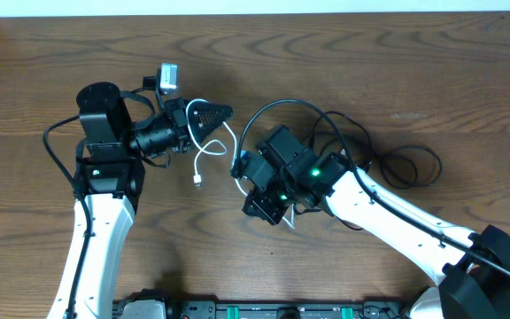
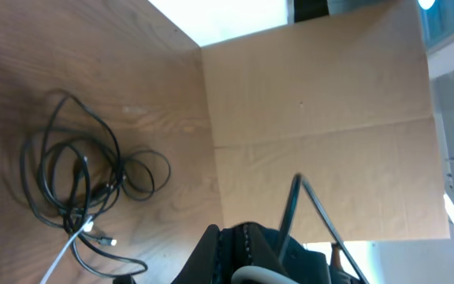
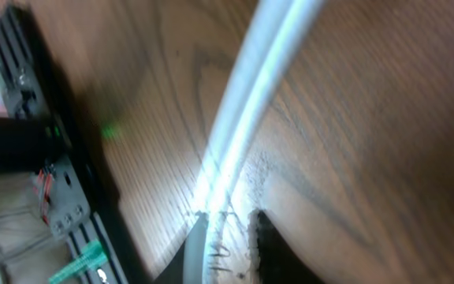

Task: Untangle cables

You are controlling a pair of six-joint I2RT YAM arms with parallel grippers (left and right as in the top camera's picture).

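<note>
The white cable loops from my left gripper down to its plug near the table middle. The left gripper is shut on this cable and lifted above the table. In the left wrist view the closed fingers show at the bottom, with a white strand running toward the bunched black cables. The black cables lie looped around and behind my right arm. My right gripper is low at the table. In the right wrist view its fingers are open around the white cable, which runs taut away from them.
The wooden table carries only the cables. A cardboard wall stands beyond the table edge. A black rail with green parts runs along the front edge and also shows in the right wrist view.
</note>
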